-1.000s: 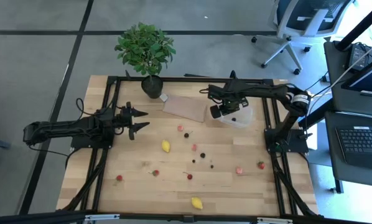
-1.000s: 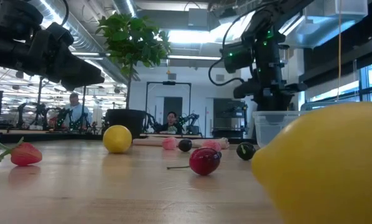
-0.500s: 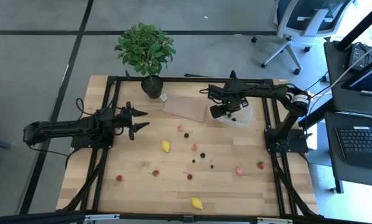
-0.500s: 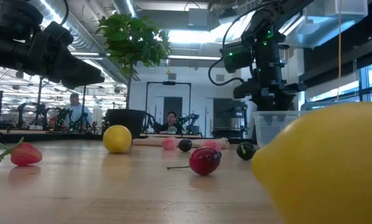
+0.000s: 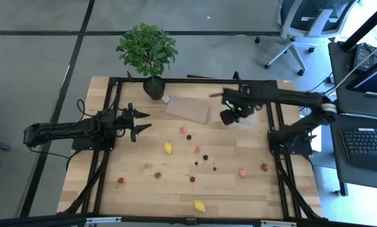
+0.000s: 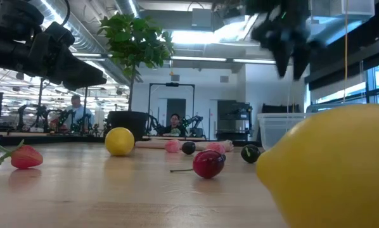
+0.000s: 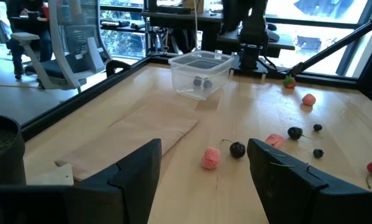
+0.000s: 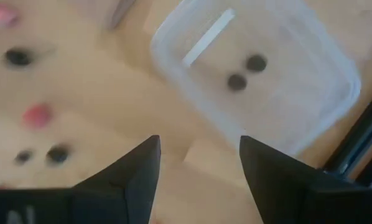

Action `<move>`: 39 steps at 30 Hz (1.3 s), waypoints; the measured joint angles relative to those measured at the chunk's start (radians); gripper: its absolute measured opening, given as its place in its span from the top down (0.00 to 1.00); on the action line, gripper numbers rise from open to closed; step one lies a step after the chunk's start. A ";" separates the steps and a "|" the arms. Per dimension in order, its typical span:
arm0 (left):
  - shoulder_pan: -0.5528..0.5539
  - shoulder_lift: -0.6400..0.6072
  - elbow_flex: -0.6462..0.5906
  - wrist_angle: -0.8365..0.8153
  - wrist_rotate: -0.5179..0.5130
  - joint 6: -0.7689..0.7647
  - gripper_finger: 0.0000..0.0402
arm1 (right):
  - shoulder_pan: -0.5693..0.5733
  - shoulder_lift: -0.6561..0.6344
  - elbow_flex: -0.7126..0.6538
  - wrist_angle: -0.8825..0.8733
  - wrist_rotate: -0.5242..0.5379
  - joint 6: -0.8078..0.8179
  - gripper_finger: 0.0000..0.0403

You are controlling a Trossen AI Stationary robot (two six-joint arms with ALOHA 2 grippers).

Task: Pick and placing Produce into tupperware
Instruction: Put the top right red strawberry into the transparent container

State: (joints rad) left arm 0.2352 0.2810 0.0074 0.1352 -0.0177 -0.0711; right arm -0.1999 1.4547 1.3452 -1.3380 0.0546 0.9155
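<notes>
The right gripper [image 5: 229,116] hangs with fingers [image 8: 139,171] spread and empty, at the nine o'clock edge of the clear tupperware [image 8: 260,78], which holds two dark pieces [image 8: 246,73]. The left gripper [image 5: 140,122] waits open over the table's nine o'clock side. Lemons [image 5: 168,148], berries [image 5: 243,172] and cherries [image 5: 205,157] lie scattered mid-table.

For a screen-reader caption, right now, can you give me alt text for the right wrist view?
The right gripper, jaws open and empty, hovers beside the clear tupperware, which holds two small dark fruit pieces. On the wooden table beyond lie a pink berry and a few dark cherry-like pieces.
</notes>
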 joint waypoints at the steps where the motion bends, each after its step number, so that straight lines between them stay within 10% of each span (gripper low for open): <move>1: 0.000 0.000 0.000 0.000 0.000 -0.002 0.42 | 0.039 -0.028 -0.007 -0.014 -0.002 0.039 0.45; 11: 0.000 0.000 0.000 0.000 0.000 -0.151 0.42 | 0.527 -0.193 -0.151 -0.157 -0.061 0.720 0.45; 20: 0.000 0.000 0.000 0.000 0.001 -0.263 0.42 | 0.841 -0.192 -0.357 -0.015 -0.155 0.991 0.45; 39: 0.000 0.000 0.000 0.000 0.062 -0.347 0.42 | 1.004 -0.192 -0.771 0.443 -0.160 1.230 0.45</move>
State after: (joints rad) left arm 0.2348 0.2810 0.0074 0.1352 0.0442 -0.4177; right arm 0.8040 1.2625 0.5738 -0.8952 -0.1051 2.1456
